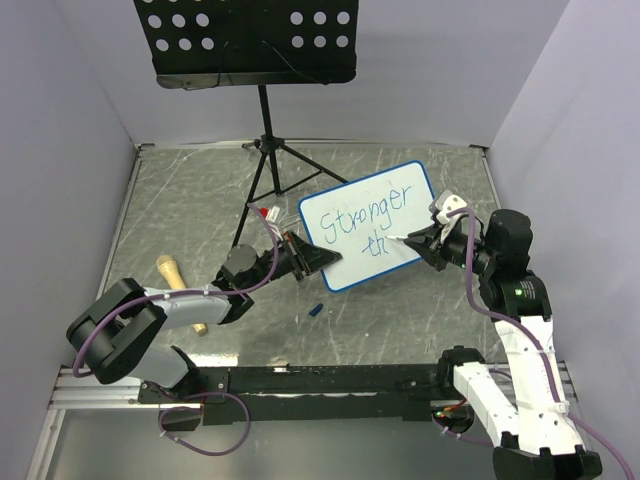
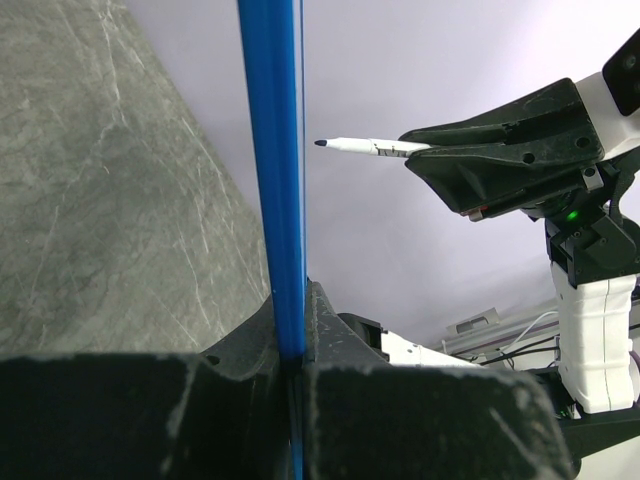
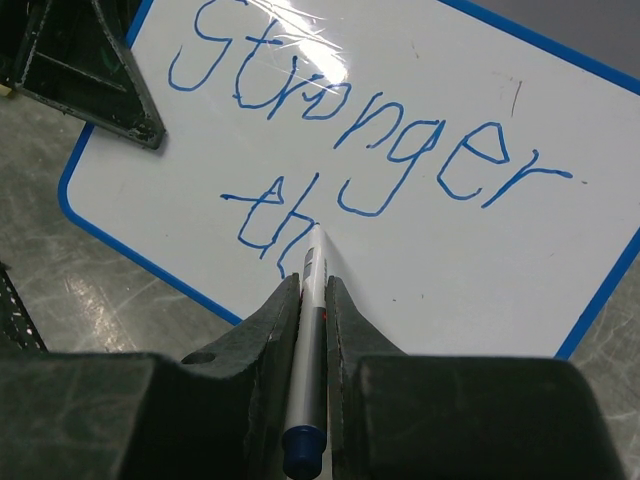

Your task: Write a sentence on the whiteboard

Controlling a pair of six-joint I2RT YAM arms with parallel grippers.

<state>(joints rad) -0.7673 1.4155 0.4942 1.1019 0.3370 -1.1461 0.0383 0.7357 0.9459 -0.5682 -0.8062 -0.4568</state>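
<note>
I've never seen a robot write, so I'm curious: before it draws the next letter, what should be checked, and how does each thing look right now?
1. Board held steady: the left hand is shut on the blue frame of the whiteboard: ok.
2. Pen held: the right hand is shut on the marker, which lies straight between its fingers: ok.
3. Pen position: the marker tip sits just after "th" in the sentence, where the next letter goes: ok.
4. Tip actually touching the board: cannot tell.
5. Bare white space to the right of "th": ok.
</note>
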